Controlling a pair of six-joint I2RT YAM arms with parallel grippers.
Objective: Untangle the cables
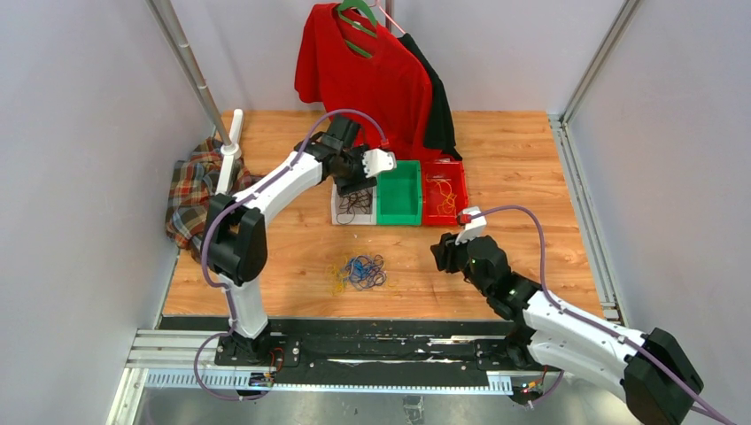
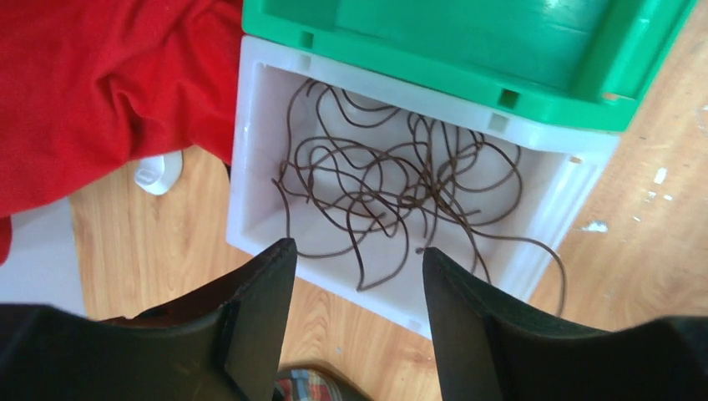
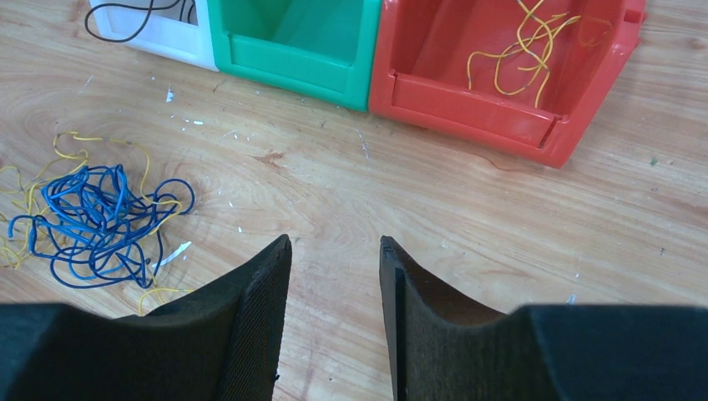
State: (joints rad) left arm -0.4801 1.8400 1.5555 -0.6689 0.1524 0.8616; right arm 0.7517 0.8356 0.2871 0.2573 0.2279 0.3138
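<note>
My left end effector [image 2: 357, 248] hangs released over the white bin [image 2: 250, 150], where the black cables [image 2: 392, 184] lie, so that drop looks done. My right end effector [image 3: 334, 242] hovers empty, jaws apart. Next, I judge, comes pinching one thin strand from the blue and yellow tangle [image 3: 100, 217] on the scuffed wooden worktop [image 3: 434, 209], which has grey walls around it.

The top view looks steeply down over the whole wooden table [image 1: 531, 159]. The left wrist camera hangs close above the white plastic bin [image 2: 250, 167]; the right wrist's, seemingly farther off, shares its corner.
</note>
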